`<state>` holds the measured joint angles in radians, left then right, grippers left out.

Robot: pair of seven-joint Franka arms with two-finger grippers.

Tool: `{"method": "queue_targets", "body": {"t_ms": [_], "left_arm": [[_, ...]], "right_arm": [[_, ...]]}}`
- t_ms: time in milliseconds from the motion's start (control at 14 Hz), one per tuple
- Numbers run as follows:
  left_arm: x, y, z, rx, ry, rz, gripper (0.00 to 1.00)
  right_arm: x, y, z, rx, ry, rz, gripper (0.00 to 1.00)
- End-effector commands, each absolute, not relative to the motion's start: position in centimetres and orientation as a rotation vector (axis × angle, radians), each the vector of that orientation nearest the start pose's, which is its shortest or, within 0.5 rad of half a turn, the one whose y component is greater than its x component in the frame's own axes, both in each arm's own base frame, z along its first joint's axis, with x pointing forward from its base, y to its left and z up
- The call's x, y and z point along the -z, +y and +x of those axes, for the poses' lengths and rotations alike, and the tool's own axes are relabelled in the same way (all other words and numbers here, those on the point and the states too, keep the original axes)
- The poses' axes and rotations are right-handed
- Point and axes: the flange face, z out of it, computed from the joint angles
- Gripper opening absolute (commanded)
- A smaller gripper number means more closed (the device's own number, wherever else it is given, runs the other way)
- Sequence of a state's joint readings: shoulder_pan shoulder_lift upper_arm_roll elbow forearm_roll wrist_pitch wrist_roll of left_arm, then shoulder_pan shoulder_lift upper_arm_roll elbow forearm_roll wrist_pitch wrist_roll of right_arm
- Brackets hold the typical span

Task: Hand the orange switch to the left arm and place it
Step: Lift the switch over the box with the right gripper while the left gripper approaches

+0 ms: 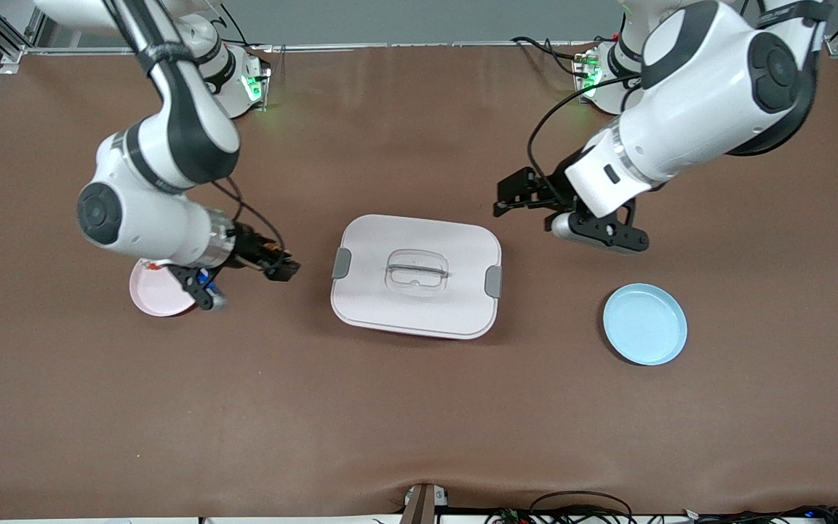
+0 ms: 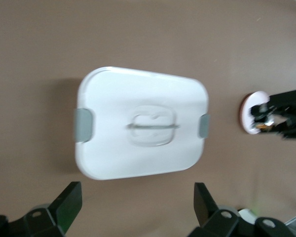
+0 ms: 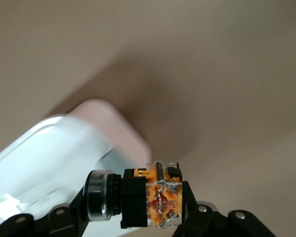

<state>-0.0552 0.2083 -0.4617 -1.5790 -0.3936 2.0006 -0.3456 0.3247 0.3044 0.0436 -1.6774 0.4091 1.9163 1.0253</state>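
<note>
R gripper (image 1: 282, 266) clamps orange switch (image 3: 150, 197) at box's (image 1: 416, 275) 9 o'clock; L gripper (image 1: 500, 206), fingers apart, over table at 1 o'clock.

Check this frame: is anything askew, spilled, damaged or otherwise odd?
Nothing stands out. The box sits flat and latched between the pink plate and blue plate. The right gripper holds the orange switch beside the box; the left gripper waits open, over bare table.

table (image 1: 390, 407): brown cover | wall (image 1: 390, 18): grey, perhaps | lighting: even
</note>
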Motion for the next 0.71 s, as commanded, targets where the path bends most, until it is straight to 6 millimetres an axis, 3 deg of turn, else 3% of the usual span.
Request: {"method": "queue_targets", "body": {"t_ms": [0,427,641], "left_arm": [[-54.4,-34.5,54.8,-0.065,0.037,2.551,1.0],[-51.1,-39.1,52.3,-0.173,0.157,2.351,0.98],[-48.8,-41.0,52.9,-0.195,0.156,2.305,0.8]], "right_arm": [[-44.6,27.5,60.4,-0.537,1.325,-2.404,0.0],[-45.4,28.8,61.5,-0.697,1.521,-2.068,0.0],[-45.6,30.5,61.3,-0.756,1.543,-1.96,0.0]]}}
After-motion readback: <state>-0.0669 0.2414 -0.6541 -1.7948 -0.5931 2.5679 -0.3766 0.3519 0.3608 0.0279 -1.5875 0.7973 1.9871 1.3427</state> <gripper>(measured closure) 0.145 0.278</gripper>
